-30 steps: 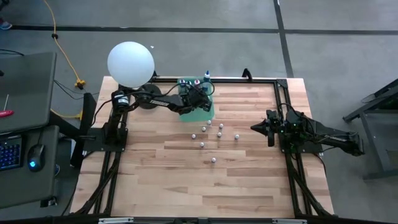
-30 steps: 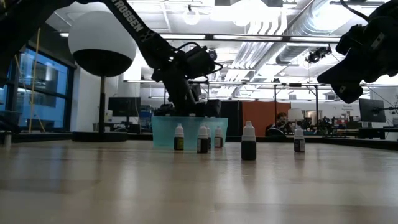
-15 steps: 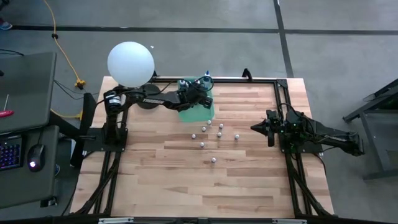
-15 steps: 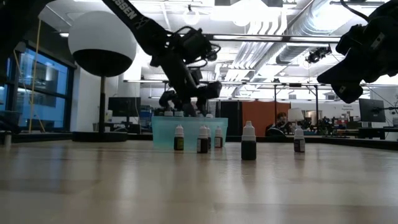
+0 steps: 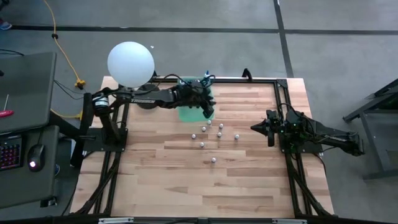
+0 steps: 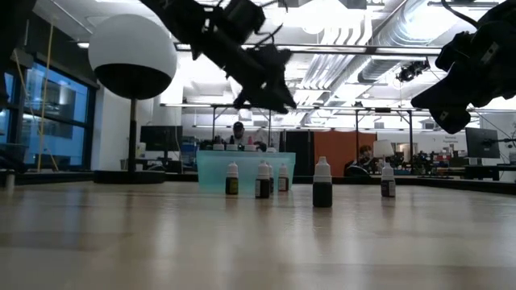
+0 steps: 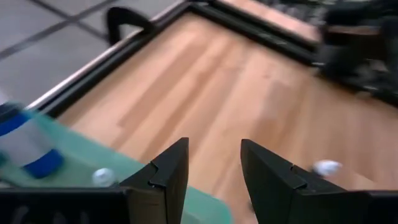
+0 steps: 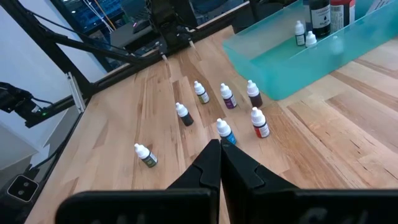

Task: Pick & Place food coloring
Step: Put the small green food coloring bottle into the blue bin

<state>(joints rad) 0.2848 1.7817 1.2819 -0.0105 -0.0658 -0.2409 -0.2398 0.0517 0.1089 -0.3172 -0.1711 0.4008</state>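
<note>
Food coloring bottles (image 8: 222, 96) stand loose on the table below and ahead of the left gripper (image 7: 214, 168), which has risen from the green tray (image 8: 292, 59) with fingers apart and empty, so another pickup looks due.

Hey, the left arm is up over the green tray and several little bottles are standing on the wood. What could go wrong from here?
The small white-capped bottles stand close together, so the open left gripper might knock a neighbour over while reaching for one. The translucent green tray already holds upright bottles; another drop could topple them. The right gripper, shut, waits beside the group and should stay clear.
</note>
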